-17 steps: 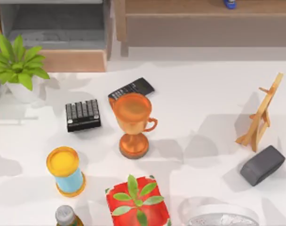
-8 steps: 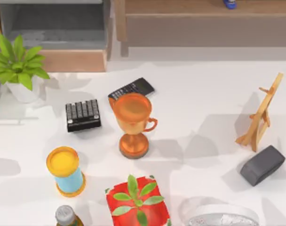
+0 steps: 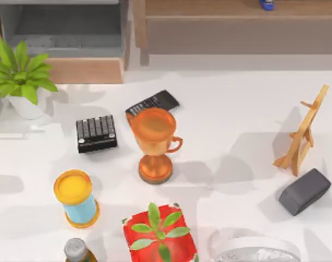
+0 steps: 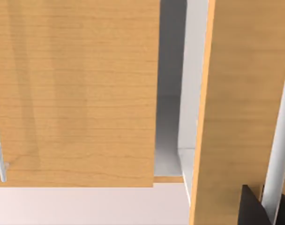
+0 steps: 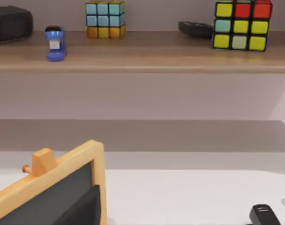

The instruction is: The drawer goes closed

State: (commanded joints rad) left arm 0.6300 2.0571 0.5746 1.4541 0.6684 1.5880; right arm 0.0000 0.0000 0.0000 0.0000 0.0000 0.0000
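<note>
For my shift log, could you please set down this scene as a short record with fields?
drawer state: drawer open, pulled out at the table's back left
drawer front: tan wood panel, facing the table
beside drawer: potted plant
table middle: orange trophy, black keypad
table right: wooden easel, grey block
task status: not yet done

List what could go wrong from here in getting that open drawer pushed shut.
1. The potted plant overlaps the front panel of the drawer in the top view; an arm coming at that end would probably brush its leaves or tip the pot.
2. The panel has a slim bar handle; an off-centre push could skew the drawer so it binds.
3. The keypad, calculator and trophy stand on the table in front; a low sweep might knock them.
</note>
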